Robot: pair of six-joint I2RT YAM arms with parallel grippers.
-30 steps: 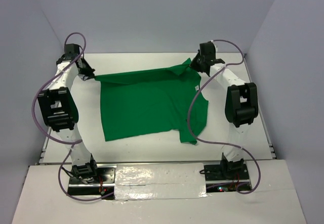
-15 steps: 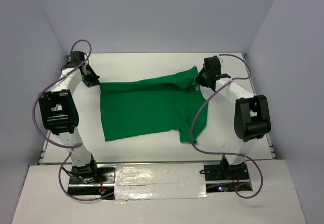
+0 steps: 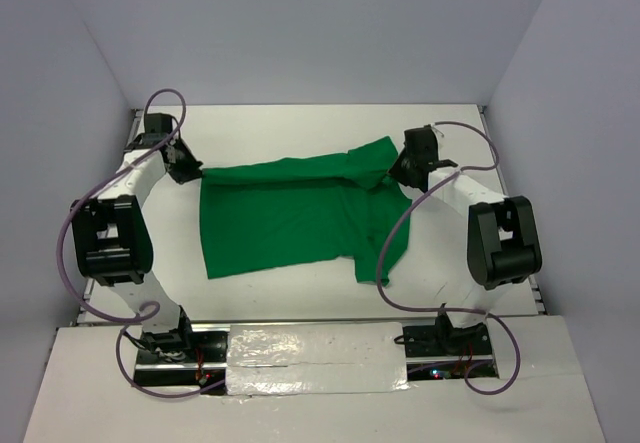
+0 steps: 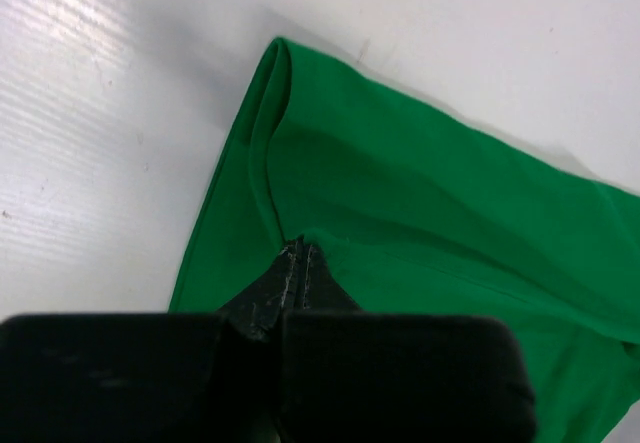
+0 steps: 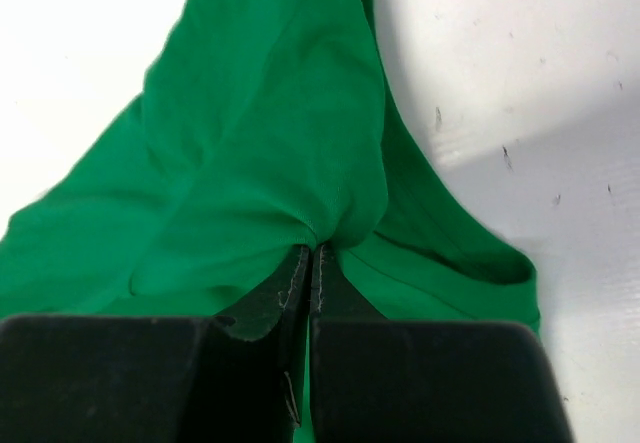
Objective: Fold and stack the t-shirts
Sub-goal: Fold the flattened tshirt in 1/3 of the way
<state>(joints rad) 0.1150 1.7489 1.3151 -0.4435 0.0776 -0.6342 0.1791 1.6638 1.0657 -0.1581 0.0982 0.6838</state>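
Observation:
The bright green t-shirt (image 3: 290,213) lies on the white table, its near part flat and its far edge held up and folded toward me. My left gripper (image 3: 190,173) is shut on the shirt's far left corner; in the left wrist view the closed fingertips (image 4: 300,253) pinch the green cloth (image 4: 420,233). My right gripper (image 3: 398,170) is shut on the far right corner; in the right wrist view the fingertips (image 5: 313,255) pinch bunched green fabric (image 5: 260,133). A sleeve (image 3: 385,253) hangs flat at the near right.
The white table (image 3: 300,123) is boxed by grey walls at the back and both sides. Purple cables (image 3: 385,248) loop from each arm, the right one crossing over the shirt's sleeve. The arm bases (image 3: 170,343) sit at either side of a foil-covered strip at the near edge.
Both grippers have moved toward me, carrying the shirt's far edge; the raised fold has come nearer over the shirt. Both stay shut on the cloth.

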